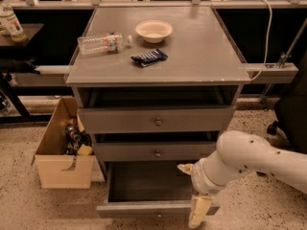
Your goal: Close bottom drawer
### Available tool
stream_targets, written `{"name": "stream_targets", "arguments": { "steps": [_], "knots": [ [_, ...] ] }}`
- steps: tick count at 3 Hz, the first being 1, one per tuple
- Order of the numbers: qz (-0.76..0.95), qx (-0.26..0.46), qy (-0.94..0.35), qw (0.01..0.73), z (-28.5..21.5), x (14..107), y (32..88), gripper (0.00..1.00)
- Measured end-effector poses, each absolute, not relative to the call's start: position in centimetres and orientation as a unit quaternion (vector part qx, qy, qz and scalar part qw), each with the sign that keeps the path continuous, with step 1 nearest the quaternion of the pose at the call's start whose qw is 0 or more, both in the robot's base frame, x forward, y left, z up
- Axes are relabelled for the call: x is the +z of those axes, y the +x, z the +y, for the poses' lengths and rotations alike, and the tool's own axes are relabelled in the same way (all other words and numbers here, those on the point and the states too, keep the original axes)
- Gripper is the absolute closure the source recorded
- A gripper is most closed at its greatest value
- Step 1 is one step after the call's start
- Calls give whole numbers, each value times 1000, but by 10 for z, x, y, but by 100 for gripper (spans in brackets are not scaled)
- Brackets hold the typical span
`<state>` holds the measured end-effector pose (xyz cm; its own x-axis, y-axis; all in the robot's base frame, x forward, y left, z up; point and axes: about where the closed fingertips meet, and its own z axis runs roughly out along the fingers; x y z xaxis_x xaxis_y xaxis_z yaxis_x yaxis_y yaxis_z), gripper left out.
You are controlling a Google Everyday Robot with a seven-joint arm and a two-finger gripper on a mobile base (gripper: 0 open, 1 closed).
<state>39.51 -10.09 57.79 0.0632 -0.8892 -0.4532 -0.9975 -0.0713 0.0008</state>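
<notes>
While the bottom drawer (144,208) stands pulled well out at the foot of the cabinet (201,47), your risks run from the cabinet's left side to its right. Just left of the cabinet sits a cardboard box (62,176), near the drawer's left corner. An off-centre push could skew the drawer so it binds, or nudge that box.

At the cabinet's right front, the gripper (199,213) hangs pointing down and overlaps the right end of the drawer's front panel. It is released, fully open. Pushing from that far end rather than the middle is what I judge most likely to jam the drawer. The bulky arm (249,159) right of the cabinet could also catch the slightly open middle drawer (156,151) above.

As for containers, the cardboard box holds a jumble of small items, perhaps cans or bottles. On the cabinet top a clear plastic bottle (103,43) lies on its side. Right of it is a pale bowl (153,30) that seems to hold nothing, with a dark snack packet (149,57) in front. The bottom drawer's dark box shows nothing inside.
</notes>
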Motion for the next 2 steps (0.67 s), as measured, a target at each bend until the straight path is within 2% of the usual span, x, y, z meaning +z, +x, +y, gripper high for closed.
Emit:
{"name": "stream_targets", "arguments": {
  "steps": [1, 2],
  "knots": [
    [679, 207, -683, 171, -93, 528, 389, 0],
    [679, 207, -683, 171, -93, 528, 389, 0]
  ]
}}
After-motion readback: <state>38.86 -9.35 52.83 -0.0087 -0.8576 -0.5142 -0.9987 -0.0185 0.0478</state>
